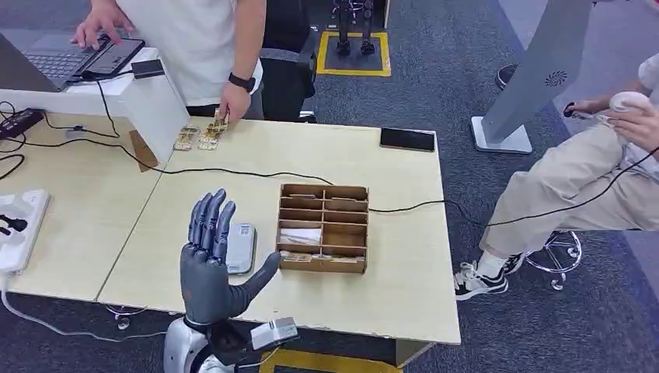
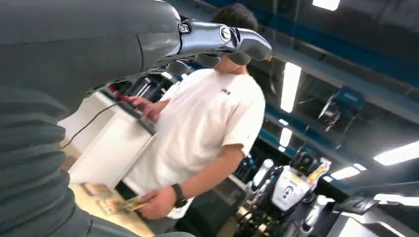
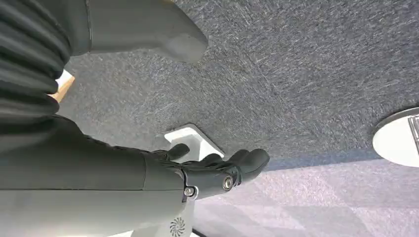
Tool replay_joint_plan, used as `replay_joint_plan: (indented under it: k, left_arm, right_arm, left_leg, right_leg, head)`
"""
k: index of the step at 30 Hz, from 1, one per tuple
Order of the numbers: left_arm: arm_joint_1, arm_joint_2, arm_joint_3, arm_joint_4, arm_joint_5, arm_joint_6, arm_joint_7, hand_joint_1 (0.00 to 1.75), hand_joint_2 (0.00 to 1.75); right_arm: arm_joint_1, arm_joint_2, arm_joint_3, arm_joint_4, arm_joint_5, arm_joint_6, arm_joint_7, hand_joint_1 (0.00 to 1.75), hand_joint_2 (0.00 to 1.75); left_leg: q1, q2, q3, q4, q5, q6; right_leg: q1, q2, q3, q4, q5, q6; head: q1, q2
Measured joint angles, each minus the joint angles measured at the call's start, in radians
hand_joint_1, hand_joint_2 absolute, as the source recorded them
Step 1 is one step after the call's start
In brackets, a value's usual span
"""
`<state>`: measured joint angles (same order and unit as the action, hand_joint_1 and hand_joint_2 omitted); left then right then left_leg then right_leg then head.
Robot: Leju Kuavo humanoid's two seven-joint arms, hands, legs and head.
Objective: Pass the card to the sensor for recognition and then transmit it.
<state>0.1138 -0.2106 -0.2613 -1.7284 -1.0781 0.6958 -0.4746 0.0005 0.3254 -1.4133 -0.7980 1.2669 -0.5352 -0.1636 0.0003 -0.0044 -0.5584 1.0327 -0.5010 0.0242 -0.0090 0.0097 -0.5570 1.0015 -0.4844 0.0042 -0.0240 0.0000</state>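
My left hand point(image 1: 208, 260) is raised above the table's near edge, fingers spread and pointing up, holding nothing. Just behind it a small grey-white sensor point(image 1: 241, 247) lies flat on the table. To the sensor's right stands a wooden compartment box point(image 1: 323, 228) with cards in its front slots. More cards point(image 1: 198, 138) lie at the table's far edge, where a standing person's hand point(image 1: 233, 102) touches them; the left wrist view also shows that person holding cards point(image 2: 126, 205). My right hand point(image 3: 163, 173) hangs over grey carpet, fingers extended and apart, with nothing in it.
A black cable point(image 1: 233, 172) crosses the table behind the box. A black phone point(image 1: 407, 139) lies at the far right corner. A white riser with a laptop point(image 1: 78, 58) stands at far left, a power strip point(image 1: 19, 225) on the left. A seated person point(image 1: 575, 179) is at right.
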Motion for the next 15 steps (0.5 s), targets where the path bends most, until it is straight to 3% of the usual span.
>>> replay_joint_plan:
  k: [10, 15]
  left_arm:
    - [-0.017, 0.018, 0.0, 0.042, 0.027, 0.0, 0.126, 0.0, 1.75]
    - [-0.024, 0.041, -0.002, 0.059, -0.046, 0.0, 0.17, 0.0, 1.75]
  right_arm:
    - [-0.011, 0.002, -0.029, -0.004, 0.003, 0.002, -0.011, 0.0, 1.75]
    - [-0.013, 0.002, -0.033, -0.006, 0.005, 0.008, -0.024, 0.0, 1.75]
  left_leg:
    - [0.0, 0.0, 0.0, 0.0, 0.0, 0.0]
    - [0.0, 0.0, 0.0, 0.0, 0.0, 0.0]
  right_leg:
    - [0.0, 0.0, 0.0, 0.0, 0.0, 0.001]
    - [0.0, 0.0, 0.0, 0.0, 0.0, 0.001]
  head:
    - [0.0, 0.0]
    - [0.0, 0.0]
